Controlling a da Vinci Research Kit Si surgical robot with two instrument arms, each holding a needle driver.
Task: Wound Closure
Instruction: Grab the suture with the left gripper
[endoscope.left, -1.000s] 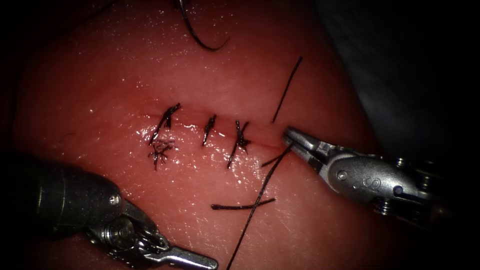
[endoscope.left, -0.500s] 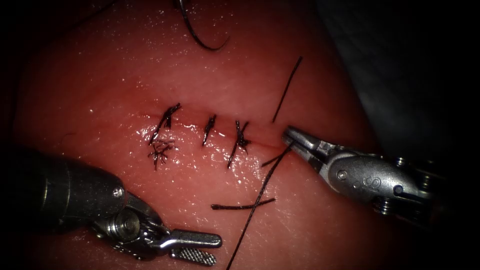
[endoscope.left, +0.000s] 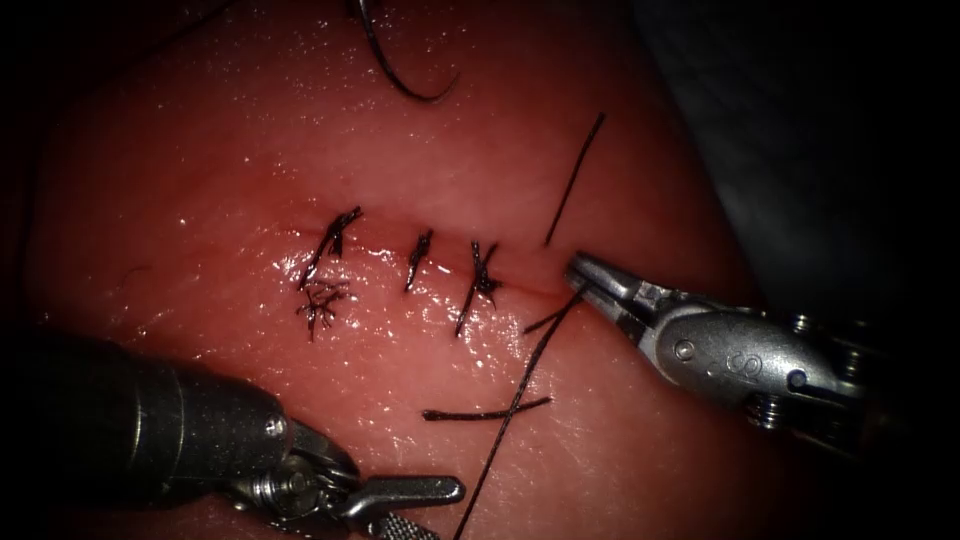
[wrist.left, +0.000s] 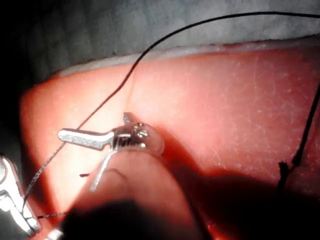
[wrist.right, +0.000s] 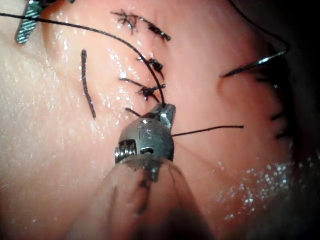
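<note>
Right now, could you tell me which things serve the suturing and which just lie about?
In use: right tool, fingers shut on long black thread; left tool, fingers open, empty; cut pink tissue.
Lying about: curved steel needle, on tissue, unheld; short black cut thread ends.

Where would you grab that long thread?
Probably the thread's straight lower stretch, from the left: the open, empty left claw sits beside it. The right claw holds its upper end. The needle rests away from the stitches.
</note>
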